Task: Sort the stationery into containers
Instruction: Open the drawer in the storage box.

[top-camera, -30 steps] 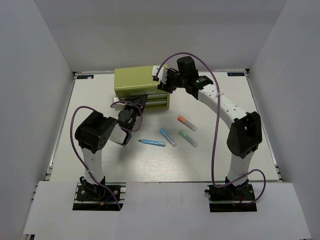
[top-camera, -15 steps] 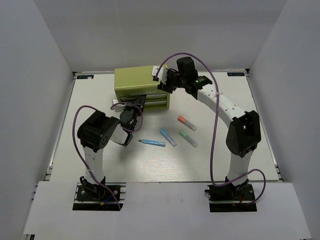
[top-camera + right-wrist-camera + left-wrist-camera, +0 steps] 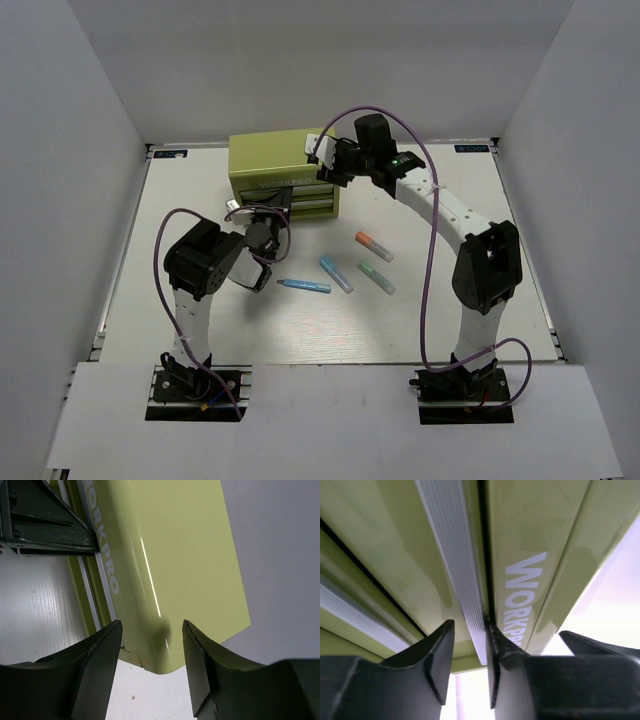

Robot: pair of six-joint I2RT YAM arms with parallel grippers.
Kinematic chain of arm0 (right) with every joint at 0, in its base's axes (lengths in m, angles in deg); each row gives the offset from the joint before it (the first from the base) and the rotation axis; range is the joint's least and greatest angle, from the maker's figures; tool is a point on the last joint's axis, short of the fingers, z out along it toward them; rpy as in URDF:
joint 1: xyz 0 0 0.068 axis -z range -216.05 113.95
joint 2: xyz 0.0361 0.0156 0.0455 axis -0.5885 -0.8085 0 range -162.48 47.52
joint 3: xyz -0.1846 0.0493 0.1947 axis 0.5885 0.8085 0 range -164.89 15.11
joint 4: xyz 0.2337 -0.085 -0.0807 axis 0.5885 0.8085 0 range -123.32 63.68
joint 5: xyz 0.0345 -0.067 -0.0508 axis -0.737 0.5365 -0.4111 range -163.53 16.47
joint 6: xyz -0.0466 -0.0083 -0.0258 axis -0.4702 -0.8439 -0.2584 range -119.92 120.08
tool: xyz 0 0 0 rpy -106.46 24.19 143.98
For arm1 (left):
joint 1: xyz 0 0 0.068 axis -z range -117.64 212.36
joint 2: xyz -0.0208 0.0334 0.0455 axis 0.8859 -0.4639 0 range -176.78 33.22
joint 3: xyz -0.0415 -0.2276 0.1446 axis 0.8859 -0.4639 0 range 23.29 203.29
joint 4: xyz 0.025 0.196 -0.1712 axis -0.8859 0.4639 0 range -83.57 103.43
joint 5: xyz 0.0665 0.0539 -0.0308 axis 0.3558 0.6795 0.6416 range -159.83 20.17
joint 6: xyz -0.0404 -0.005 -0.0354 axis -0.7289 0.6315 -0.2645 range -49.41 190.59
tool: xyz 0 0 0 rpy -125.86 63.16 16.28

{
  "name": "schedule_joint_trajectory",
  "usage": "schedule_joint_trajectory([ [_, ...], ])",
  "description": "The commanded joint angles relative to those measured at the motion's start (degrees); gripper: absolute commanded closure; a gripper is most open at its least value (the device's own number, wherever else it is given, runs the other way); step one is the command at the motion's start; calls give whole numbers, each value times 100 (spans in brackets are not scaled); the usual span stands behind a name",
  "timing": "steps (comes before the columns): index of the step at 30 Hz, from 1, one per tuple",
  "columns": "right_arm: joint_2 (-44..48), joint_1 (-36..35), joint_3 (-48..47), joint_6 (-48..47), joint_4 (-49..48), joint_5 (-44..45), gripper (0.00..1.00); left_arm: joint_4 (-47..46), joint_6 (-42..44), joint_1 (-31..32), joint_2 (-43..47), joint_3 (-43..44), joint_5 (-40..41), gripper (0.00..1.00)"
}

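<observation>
Drawer-opening step: your left gripper (image 3: 470, 630), narrow, straddles the drawer handle (image 3: 450, 555) of the tool chest (image 3: 270, 160). The right gripper (image 3: 150, 630) is wide at its corner, grip unclear. The pens (image 3: 336, 274) lie on the worktop (image 3: 300, 330). Next: pinch, pull straight.

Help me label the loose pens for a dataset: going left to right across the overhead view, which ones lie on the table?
In order: thin bright-blue pen → light-blue marker pen → last, sharing one place, orange-capped marker pen farther back and green marker pen nearer.
</observation>
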Motion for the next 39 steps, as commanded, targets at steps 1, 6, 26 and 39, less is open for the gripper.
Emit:
schedule_joint_trajectory([
  [1, -113, 31, -253, -168, 91, -57, 42, -2001, 89, -96, -222, 240, 639, 61],
  [6, -105, 57, -245, -159, 91, -57, 40, -2001, 27, 9, -222, 179, 640, 68],
  [26, 300, 31, 29, -686, -67, -1147, 19, -2001, -26, 115, -55, -270, 587, 100],
  [39, -517, 39, -842, -915, 618, -795, 31, -2001, -26, 167, 164, -542, 420, 100],
])
